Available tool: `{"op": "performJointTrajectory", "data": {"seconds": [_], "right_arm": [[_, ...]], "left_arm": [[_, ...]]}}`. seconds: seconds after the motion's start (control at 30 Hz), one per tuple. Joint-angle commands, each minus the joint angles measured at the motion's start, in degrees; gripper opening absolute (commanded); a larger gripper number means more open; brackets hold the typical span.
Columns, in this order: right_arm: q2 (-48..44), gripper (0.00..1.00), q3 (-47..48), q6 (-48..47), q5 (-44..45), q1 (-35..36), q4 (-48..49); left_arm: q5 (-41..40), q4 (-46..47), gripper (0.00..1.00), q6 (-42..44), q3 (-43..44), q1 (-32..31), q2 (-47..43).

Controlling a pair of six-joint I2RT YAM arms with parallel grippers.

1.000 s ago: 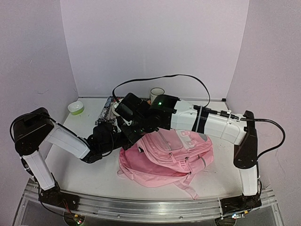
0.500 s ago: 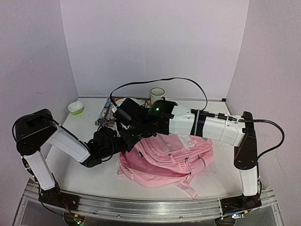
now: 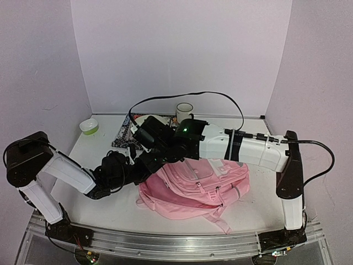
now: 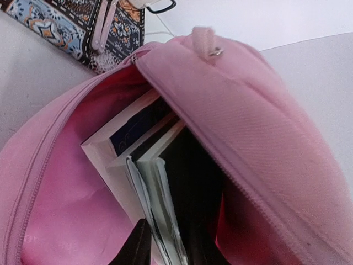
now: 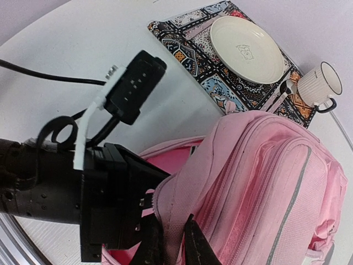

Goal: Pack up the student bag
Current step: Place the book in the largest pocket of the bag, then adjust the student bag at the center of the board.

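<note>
The student bag [image 3: 198, 185], a soft pink backpack, lies in the middle of the table with its main opening facing left. My right gripper [image 5: 174, 243] is shut on the pink fabric edge of that opening and holds it up. In the left wrist view the student bag [image 4: 259, 127] gapes, and several thin books [image 4: 149, 165] stand on edge inside. My left gripper [image 4: 168, 251] is at the mouth, its fingers on either side of a white book's edge and open around it. From above, the left gripper [image 3: 139, 170] sits at the bag's left end under the right wrist.
Behind the bag lies a patterned mat [image 5: 187, 44] with a cream plate [image 5: 247, 42] on it and a ribbed mug [image 5: 320, 84] beside it. A green bowl [image 3: 88, 126] stands at the back left. The left arm's wrist camera and cable [image 5: 132, 85] crowd the opening.
The left arm's elbow and shoulder have swung left and lower, drawing its wrist back to the bag's mouth. The right arm has shifted slightly while keeping the edge raised.
</note>
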Motion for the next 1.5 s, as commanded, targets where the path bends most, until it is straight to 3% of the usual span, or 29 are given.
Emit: {"op": "performJointTrajectory", "data": {"seconds": [0.0,0.07,0.17,0.33,0.47,0.67,0.8,1.07,1.2,1.47], "right_arm": [[-3.0,0.15,0.5,0.3,0.5,0.4,1.5],[-3.0,0.15,0.3,0.4,0.6,0.4,1.5],[-2.9,0.15,0.2,0.6,0.3,0.4,1.5],[-3.2,0.18,-0.9,0.8,-0.3,0.4,1.5],[-3.9,0.34,-2.3,1.2,-2.0,0.4,1.5],[-6.7,0.62,-6.7,0.9,-1.9,0.0,1.5],[-10.9,0.72,-12.5,2.0,-2.3,-1.2,1.5],[-23.0,0.85,-28.8,5.7,-1.3,-3.3,0.0],[-29.3,0.86,-39.0,10.4,-2.3,-6.9,-1.1],[-36.9,0.87,-53.9,16.2,-3.8,-10.8,-3.1]], "left_arm": [[5.4,2.5,0.10,0.4,6.1,-0.6,4.0],[5.8,2.5,0.04,1.1,7.8,-0.9,5.1],[5.9,2.4,0.05,1.8,8.5,-1.2,5.3],[1.4,2.1,0.34,4.1,1.5,-1.1,-0.9],[-3.6,-2.5,0.55,5.7,-5.5,-1.0,-9.3],[-11.4,-18.3,0.73,9.4,-11.1,-0.9,-24.9],[-13.9,-27.9,0.81,14.8,-10.7,-0.7,-32.8],[-9.4,-42.4,0.85,23.0,-1.7,-0.7,-35.0],[-6.5,-48.6,0.85,24.3,3.6,-0.7,-30.0],[0.0,-50.0,0.82,24.3,9.2,-0.7,-16.6]]}}
